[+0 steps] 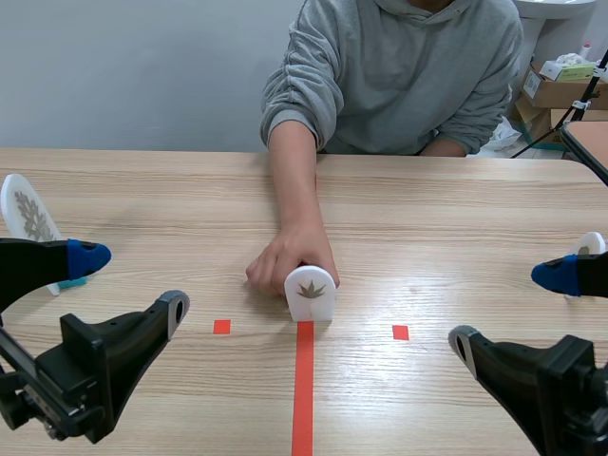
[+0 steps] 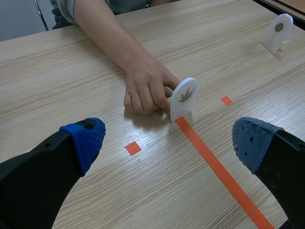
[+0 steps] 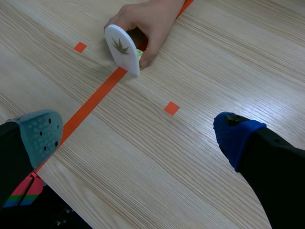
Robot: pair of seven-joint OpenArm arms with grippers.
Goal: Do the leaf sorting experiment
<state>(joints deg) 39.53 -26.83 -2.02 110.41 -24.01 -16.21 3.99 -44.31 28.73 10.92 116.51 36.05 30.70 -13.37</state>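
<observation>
A white arched card with a brown spiky leaf (image 1: pixel 311 292) (image 2: pixel 184 98) (image 3: pixel 123 49) stands upright at the far end of the centre tape line. A person's hand (image 1: pixel 290 255) (image 2: pixel 147 86) (image 3: pixel 148 16) rests behind it, holding it from the back. A second leaf card (image 1: pixel 28 215) stands at the table's left. A third card (image 1: pixel 590 245) (image 2: pixel 277 31) stands at the right. My left gripper (image 1: pixel 133 282) (image 2: pixel 169 140) is open, low at the near left. My right gripper (image 1: pixel 511 306) (image 3: pixel 138 133) is open at the near right. Both are well short of the centre card.
The person in a grey hoodie (image 1: pixel 399 71) sits across the table, one forearm stretched to the middle. Cardboard boxes (image 1: pixel 560 90) stand behind at the far right. A dark-edged board (image 1: pixel 589 142) juts in at the right edge.
</observation>
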